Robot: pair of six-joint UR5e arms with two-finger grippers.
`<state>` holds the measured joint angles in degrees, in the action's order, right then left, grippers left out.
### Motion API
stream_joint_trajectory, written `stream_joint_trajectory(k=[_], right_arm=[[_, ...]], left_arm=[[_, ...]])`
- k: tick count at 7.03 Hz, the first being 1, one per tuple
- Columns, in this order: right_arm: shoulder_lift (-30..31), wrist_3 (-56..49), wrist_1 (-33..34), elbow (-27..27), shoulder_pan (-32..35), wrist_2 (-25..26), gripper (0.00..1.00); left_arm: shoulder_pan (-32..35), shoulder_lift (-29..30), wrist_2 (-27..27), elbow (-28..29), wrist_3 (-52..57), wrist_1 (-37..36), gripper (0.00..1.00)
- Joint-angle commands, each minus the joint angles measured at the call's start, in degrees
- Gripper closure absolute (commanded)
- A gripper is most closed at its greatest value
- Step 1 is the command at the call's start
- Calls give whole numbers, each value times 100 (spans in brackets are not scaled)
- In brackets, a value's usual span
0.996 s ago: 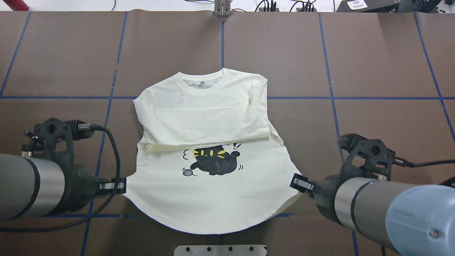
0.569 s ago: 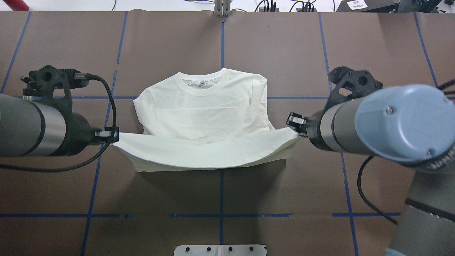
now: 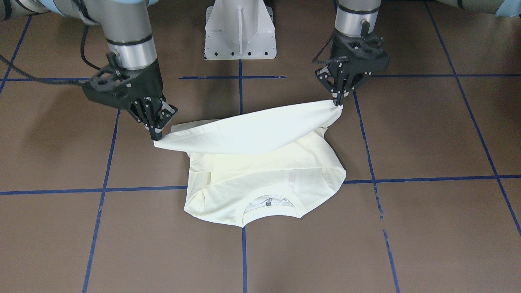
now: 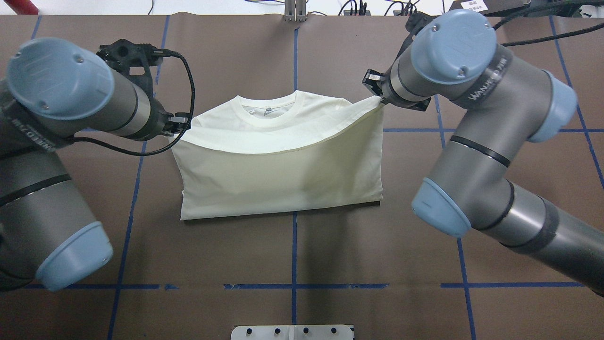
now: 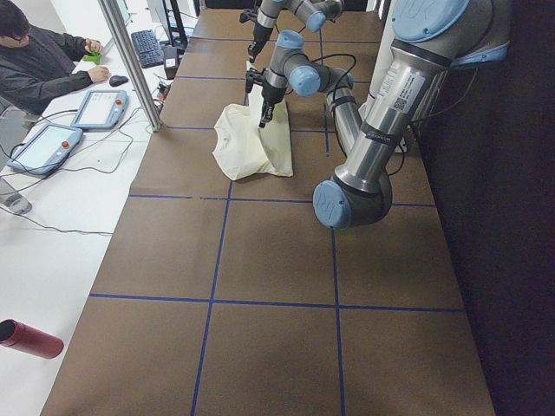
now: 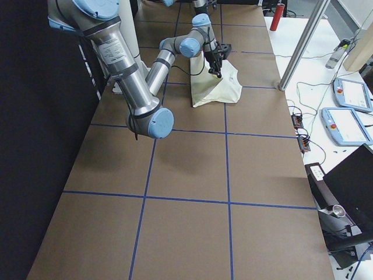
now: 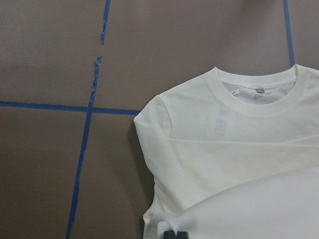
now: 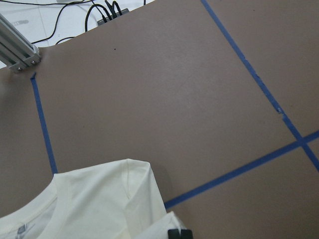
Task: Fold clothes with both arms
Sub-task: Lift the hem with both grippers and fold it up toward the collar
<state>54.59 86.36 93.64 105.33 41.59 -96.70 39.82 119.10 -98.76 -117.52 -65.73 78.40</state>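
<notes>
Both arms are in it now: my left gripper (image 3: 338,101) has its fingers pinched narrow on one hem corner, and my right gripper (image 3: 156,134) is pinched the same way on the other. The T-shirt (image 4: 283,179) lies mid-table (image 4: 226,56), and no sleeve sticks out at either side. The lower half is doubled over the upper, with a clean crease along the edge nearest my base. So the big fold looks mostly made, I'd say. What's left is to set this hem (image 4: 278,150) down below the collar (image 4: 269,111), let go, and perhaps fold once more.

From overhead the hem reads as a sagging arc, almost as if it were lying flat. The front-facing camera corrects that: the cloth hangs in the air between my fingertips, clear of the layer beneath. My left wrist camera adds the neck label (image 7: 258,90) and the bare shoulder waiting underneath. The cat print shows in no view
</notes>
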Motion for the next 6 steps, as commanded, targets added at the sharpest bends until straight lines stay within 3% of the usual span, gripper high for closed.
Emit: stream_joint_trajectory(k=[1,3,4,6], right_arm=[[-561,-57,-1185,-1788,50,46,100],[-722,-66,-1829,-2663,33,116,100],[-731,-66,-1840,-2745,-11,134,100],[-740,-75,-1849,-2763,-81,196,100]], left_arm=[[149,165,267,1358,139,1094,100],[263,254,348,2352,587,1798,100],[263,298,348,2670,666,2054,100],[263,298,340,2779,710,2145,100]])
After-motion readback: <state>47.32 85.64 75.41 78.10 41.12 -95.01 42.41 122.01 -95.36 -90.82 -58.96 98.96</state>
